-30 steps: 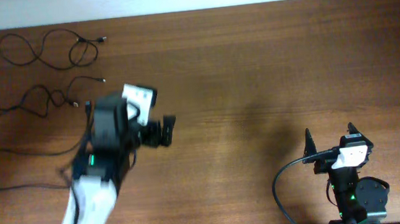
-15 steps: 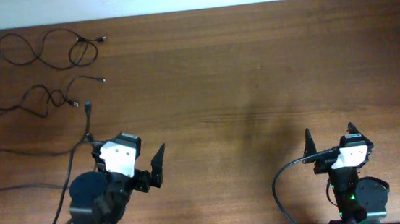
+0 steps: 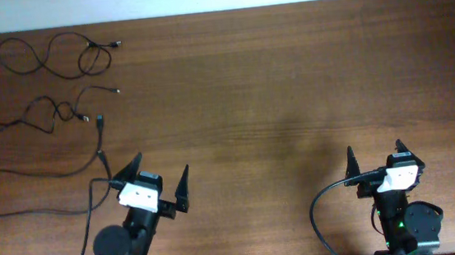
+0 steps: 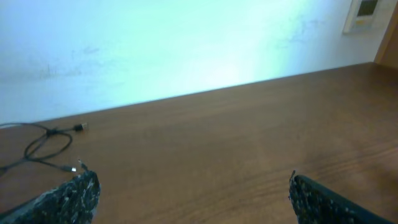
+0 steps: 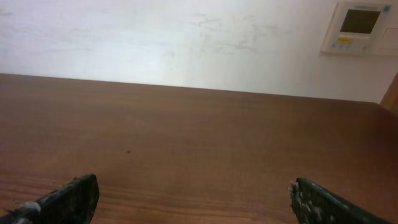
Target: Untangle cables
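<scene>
Three thin black cables lie apart at the table's left in the overhead view: a looped one (image 3: pixel 48 59) at the far edge, a wavy one (image 3: pixel 38 115) below it, and a long one (image 3: pixel 37 173) nearest my left arm. My left gripper (image 3: pixel 160 176) is open and empty near the front edge, right of the long cable. The left wrist view shows a cable loop (image 4: pixel 45 145) far left, ahead of the open left gripper (image 4: pixel 189 190). My right gripper (image 3: pixel 375 152) is open and empty at the front right; its wrist view shows its fingers (image 5: pixel 69 199) over bare wood.
The brown wooden table (image 3: pixel 273 82) ends at a pale wall (image 5: pixel 186 43) along its far side. A wall panel (image 5: pixel 357 25) hangs at the upper right of the right wrist view. The right arm's own thick black cable (image 3: pixel 321 210) curls beside its base.
My left arm has drawn back from near the cables to the front edge, its gripper staying open and empty. The cables and the right arm have not moved.
</scene>
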`<state>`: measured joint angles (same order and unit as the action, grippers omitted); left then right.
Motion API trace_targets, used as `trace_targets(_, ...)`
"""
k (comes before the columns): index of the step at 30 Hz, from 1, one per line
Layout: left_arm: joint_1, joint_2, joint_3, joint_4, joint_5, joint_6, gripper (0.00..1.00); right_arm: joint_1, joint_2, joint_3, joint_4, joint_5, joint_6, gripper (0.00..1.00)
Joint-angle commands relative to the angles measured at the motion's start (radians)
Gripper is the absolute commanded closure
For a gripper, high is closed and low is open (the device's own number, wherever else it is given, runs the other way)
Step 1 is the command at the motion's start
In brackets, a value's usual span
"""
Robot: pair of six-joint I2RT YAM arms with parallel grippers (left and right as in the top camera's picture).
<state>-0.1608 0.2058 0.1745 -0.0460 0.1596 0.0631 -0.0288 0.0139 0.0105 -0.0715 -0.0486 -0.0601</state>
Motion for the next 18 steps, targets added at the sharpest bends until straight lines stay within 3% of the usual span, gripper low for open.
trace_targets(1,0.005,-0.091,-0.1,0.07,-0.004,0.013,0.01,0.007,-0.011,-0.005,-0.007,0.005,0.0,0.02)
trace_targets(6,0.061,-0.203,-0.166,0.137,-0.029,0.013,0.01,0.007,-0.011,-0.005,-0.007,0.005,0.0,0.02)
trace_targets(12,0.109,-0.201,-0.166,0.148,-0.134,0.013,0.01,0.007,-0.011,-0.005,-0.007,0.005,0.0,0.02)
trace_targets(18,0.109,-0.201,-0.166,-0.016,-0.267,0.012,0.01,0.007,-0.011,-0.005,-0.007,0.005,0.0,0.02)
